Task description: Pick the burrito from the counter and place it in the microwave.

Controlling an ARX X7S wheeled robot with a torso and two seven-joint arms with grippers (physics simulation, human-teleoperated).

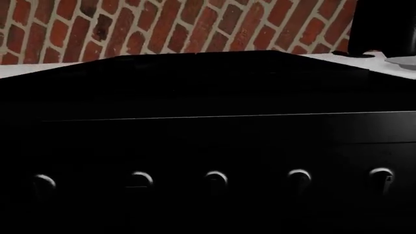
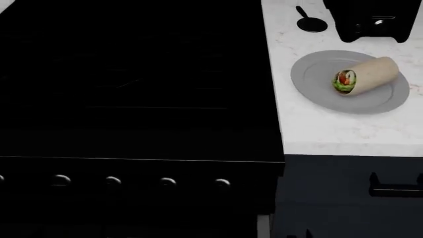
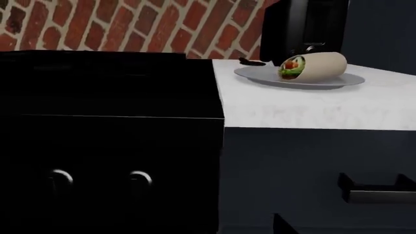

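Observation:
The burrito [image 2: 365, 75] lies on a round grey plate [image 2: 316, 83] on the white counter [image 2: 330, 131], right of the black stove. Its cut end, with green and red filling, faces the stove. From the right wrist view the burrito [image 3: 313, 66] is far off on the plate [image 3: 256, 75], above the counter's front edge [image 3: 312, 109]. The left wrist view faces the stove front and catches only a sliver of the plate [image 1: 403, 61]. The tip of the right gripper just shows at the bottom edge of the right wrist view. The microwave is out of view.
The black stove [image 2: 132, 89] fills the left, with a row of knobs [image 2: 112, 181] along its front. A black appliance [image 2: 370, 20] and a small black utensil [image 2: 309, 22] stand behind the plate. A dark drawer with a handle [image 2: 393, 188] sits under the counter. A brick wall [image 3: 130, 24] is behind.

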